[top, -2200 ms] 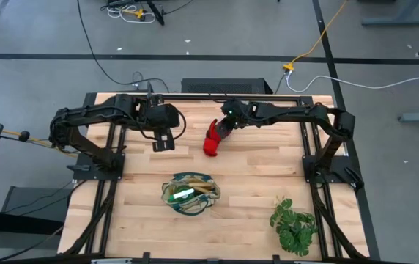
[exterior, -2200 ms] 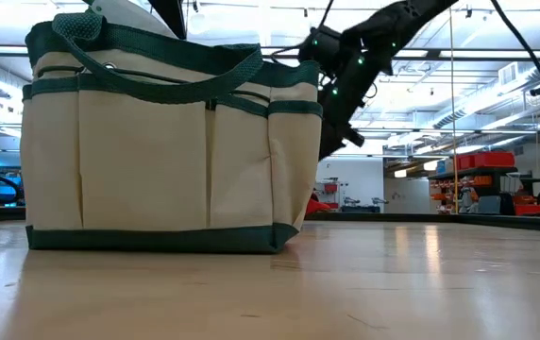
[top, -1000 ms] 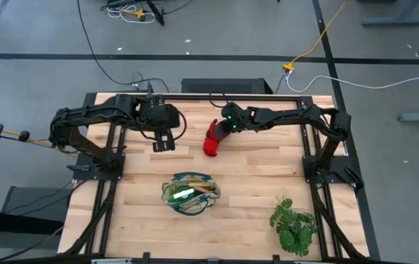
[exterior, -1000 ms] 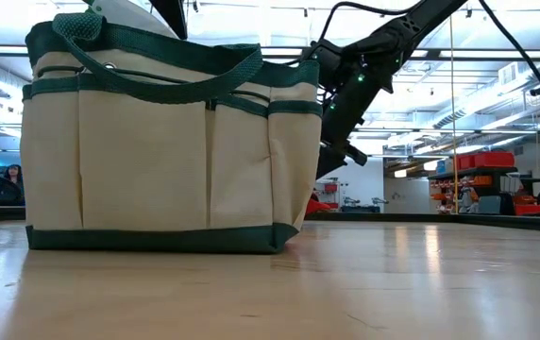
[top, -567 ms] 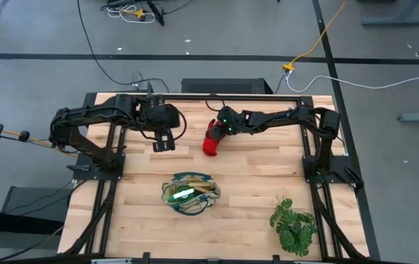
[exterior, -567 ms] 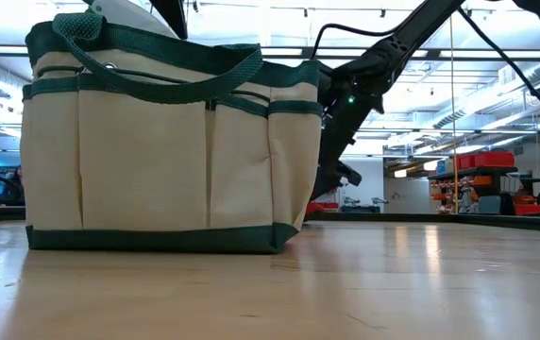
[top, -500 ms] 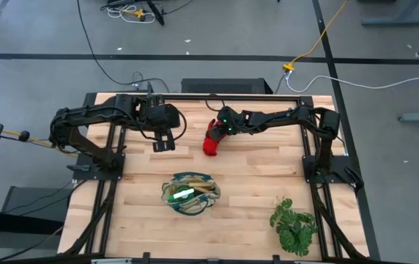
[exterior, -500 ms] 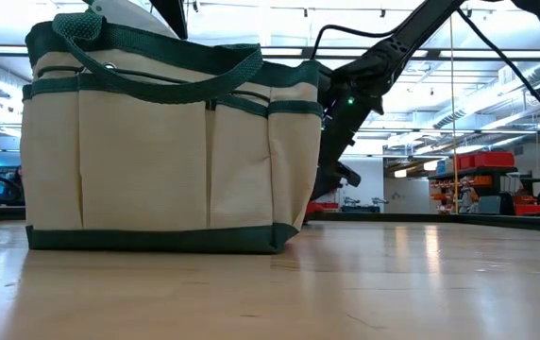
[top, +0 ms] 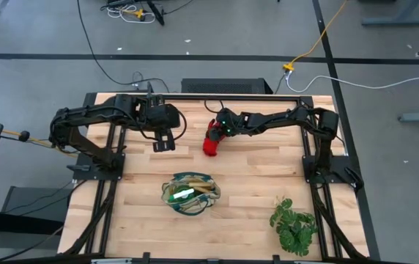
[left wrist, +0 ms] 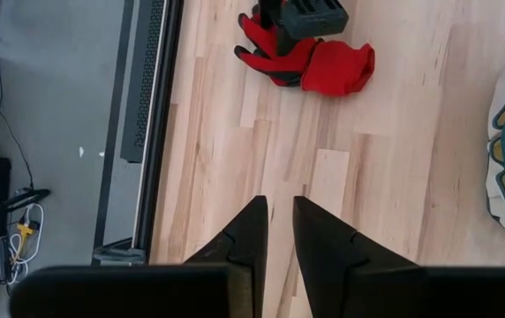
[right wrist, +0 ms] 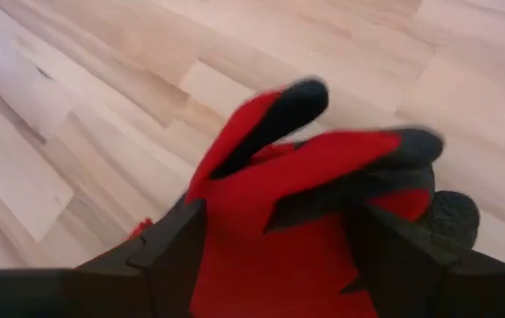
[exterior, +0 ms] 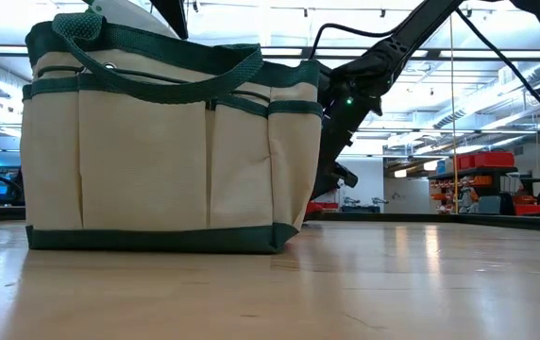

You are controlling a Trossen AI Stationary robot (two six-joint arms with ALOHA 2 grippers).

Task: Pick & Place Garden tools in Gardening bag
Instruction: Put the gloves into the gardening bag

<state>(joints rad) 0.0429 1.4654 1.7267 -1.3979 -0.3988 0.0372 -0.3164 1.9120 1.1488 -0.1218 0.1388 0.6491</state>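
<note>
The gardening bag (top: 190, 193) was seen near the table's middle with tools, a bright green item among them, inside. The red glove (top: 211, 142) lay behind it, straddled by the widely spread right gripper (top: 214, 132). The left gripper (top: 162, 144) hung nearby, fingers narrowly parted, nothing held.

Lighting bright and even in all views; overhead ceiling strip lights (exterior: 497, 142) visible in the low view, with soft glare streaks on the wooden tabletop (exterior: 421, 255) and near foreground out of focus. High view sharp, shadows faint under the arms. Right wrist view: red glove (right wrist: 305, 203) very close to the lens and blurred; left wrist view crisp.
</note>
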